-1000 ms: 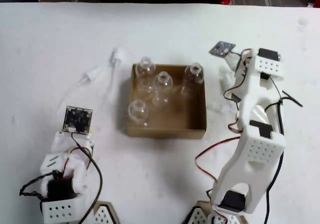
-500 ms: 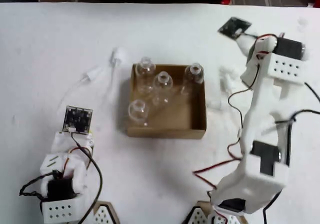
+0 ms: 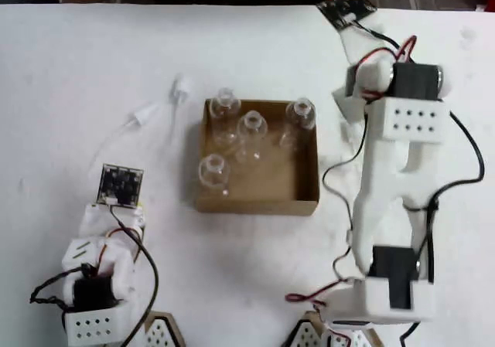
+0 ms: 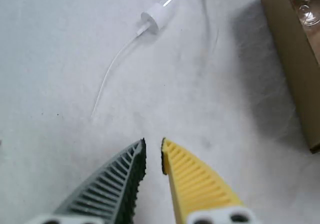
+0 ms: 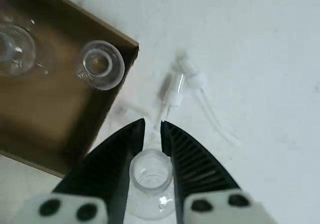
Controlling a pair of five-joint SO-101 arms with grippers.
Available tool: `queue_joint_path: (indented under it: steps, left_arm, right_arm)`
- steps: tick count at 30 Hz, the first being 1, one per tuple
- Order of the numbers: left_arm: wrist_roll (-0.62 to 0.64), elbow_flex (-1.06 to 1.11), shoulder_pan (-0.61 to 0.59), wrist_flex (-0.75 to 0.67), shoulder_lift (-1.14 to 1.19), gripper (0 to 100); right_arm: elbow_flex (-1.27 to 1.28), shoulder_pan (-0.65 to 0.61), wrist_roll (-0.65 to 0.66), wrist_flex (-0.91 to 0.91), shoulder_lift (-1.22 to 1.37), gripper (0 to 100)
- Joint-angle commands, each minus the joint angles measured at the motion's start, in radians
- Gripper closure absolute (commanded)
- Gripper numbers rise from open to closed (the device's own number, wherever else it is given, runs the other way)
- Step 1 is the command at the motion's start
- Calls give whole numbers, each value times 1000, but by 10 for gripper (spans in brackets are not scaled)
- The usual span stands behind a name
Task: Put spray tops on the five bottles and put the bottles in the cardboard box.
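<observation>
**Four bottles boxed, fifth in right end effector**

Left end effector (image 4: 152, 144) sat at lower left of the high view, jaws nearly together, gripping nothing. Two spray tops (image 3: 143, 116) lay on the table (image 3: 77, 61), upper left of the cardboard box (image 3: 255, 205). The box at centre held four bottles (image 3: 214, 169), upright, necks open. Right of the box, the right end effector (image 5: 152, 126) was clamped on a fifth bottle (image 5: 150, 181), neck open. More spray tops (image 5: 181, 79) lay just past its fingertips.
</observation>
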Motion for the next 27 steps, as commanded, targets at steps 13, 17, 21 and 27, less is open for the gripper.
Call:
queue_joint_path:
  steps: [13, 17, 21, 27]
  left_arm:
    - [-9, 0, 8, 5, -1, 936]
    - [-9, 0, 8, 5, -1, 936]
    - [-9, 0, 8, 5, -1, 936]
    - [-9, 0, 8, 5, -1, 936]
  right_arm:
    - [763, -243, -250, -503, -657, 982]
    - [1023, -291, -281, -677, -812, 982]
    - [1232, -294, -316, -825, -928, 982]
    - [1413, -294, -319, -888, -1066, 982]
